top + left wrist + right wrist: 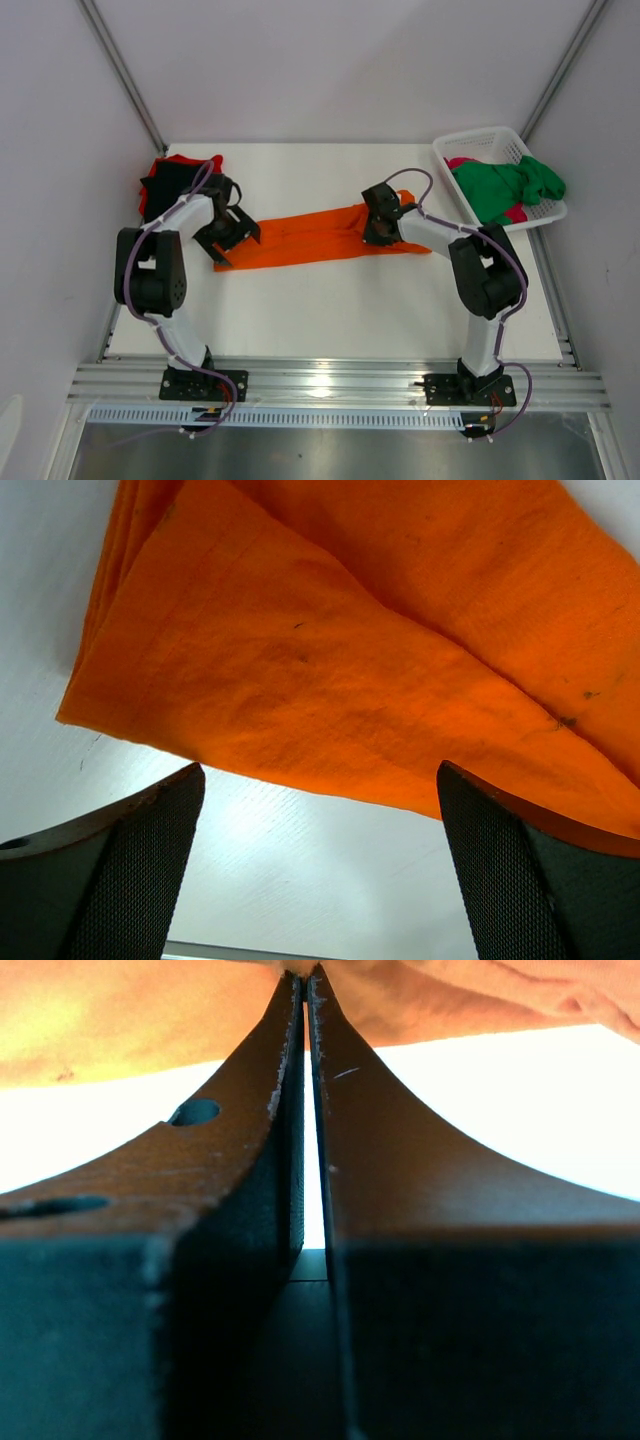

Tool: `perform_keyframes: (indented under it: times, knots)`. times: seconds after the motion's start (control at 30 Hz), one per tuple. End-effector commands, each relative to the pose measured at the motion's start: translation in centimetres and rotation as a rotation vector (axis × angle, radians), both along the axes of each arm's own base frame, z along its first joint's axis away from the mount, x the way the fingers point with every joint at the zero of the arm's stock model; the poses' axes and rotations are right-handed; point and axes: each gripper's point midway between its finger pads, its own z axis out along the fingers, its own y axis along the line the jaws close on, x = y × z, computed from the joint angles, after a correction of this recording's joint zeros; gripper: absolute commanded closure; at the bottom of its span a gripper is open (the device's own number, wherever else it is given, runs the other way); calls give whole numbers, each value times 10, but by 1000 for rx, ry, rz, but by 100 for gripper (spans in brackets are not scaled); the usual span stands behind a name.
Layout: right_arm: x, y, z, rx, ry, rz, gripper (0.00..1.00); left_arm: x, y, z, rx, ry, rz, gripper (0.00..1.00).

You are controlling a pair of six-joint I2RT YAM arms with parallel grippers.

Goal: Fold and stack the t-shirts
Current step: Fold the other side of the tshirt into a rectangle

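The orange t-shirt (pixel 300 238) lies folded into a long strip across the middle of the table. My left gripper (pixel 225 240) hangs open at the strip's left end. In the left wrist view its fingers (pixel 130 870) stand wide apart at the cloth's edge (pixel 350 660), with bare table between them. My right gripper (pixel 378 228) is at the strip's right end, shut, its tips (pixel 305 980) pinching orange cloth (pixel 120 1020). A red t-shirt (pixel 185 160) and a black one (pixel 160 185) lie together at the back left.
A white lattice basket (pixel 480 135) stands at the back right with a green t-shirt (pixel 505 185) and a pink one (pixel 462 162) inside. Metal rails run along the table's near edge (pixel 320 385).
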Motion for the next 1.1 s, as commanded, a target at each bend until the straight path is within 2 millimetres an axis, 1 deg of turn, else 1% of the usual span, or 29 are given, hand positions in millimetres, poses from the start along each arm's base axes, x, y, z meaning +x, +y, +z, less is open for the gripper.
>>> perform_keyframes:
  times: [0.0, 0.07, 0.2, 0.23, 0.27, 0.33, 0.37, 0.47, 0.5, 0.57, 0.6, 0.8, 0.83, 0.9, 0.93, 1.07]
  knots:
    - [12, 3, 42, 11, -91, 9, 100, 5, -8, -1, -29, -13, -1, 1]
    - [11, 4, 48, 19, -101, 10, 100, 4, -11, -3, -32, -10, -5, 0]
    - [13, 6, 54, 23, -112, 13, 100, 4, -15, -6, -43, -4, -11, 0]
    - [15, 7, 57, 25, -121, 14, 100, 5, -17, -6, -45, -5, -13, 1]
    - [16, 7, 55, 21, -120, 15, 100, 5, -17, -6, -44, 0, -15, 1]
    - [22, 8, 59, 15, -137, 17, 100, 5, -18, -6, -46, -2, -17, 0]
    - [23, 8, 54, 3, -129, 19, 100, 4, -18, -5, -44, -2, -16, 1]
    - [30, 10, 55, -5, -139, 24, 100, 4, -18, -4, -46, -6, -20, 0]
    - [32, 11, 51, -10, -135, 25, 100, 3, -18, -3, -45, -5, -19, 1]
    - [36, 14, 50, -9, -142, 30, 100, 3, -18, -2, -47, -8, -18, 0]
    - [37, 15, 46, -13, -139, 32, 100, 2, -18, -3, -46, -5, -18, 1]
    - [44, 24, 38, -21, -147, 47, 100, -3, -20, -5, -54, 1, -23, 1]
    - [45, 24, 34, -25, -144, 47, 100, -3, -20, -4, -56, -2, -23, 1]
    - [48, 26, 32, -32, -149, 45, 100, -5, -20, -5, -57, -2, -27, 1]
    - [49, 27, 27, -42, -146, 47, 100, -6, -20, -5, -56, -4, -28, 1]
    - [57, 27, 18, -77, -164, 35, 100, -14, -18, -9, -53, 2, -30, 0]
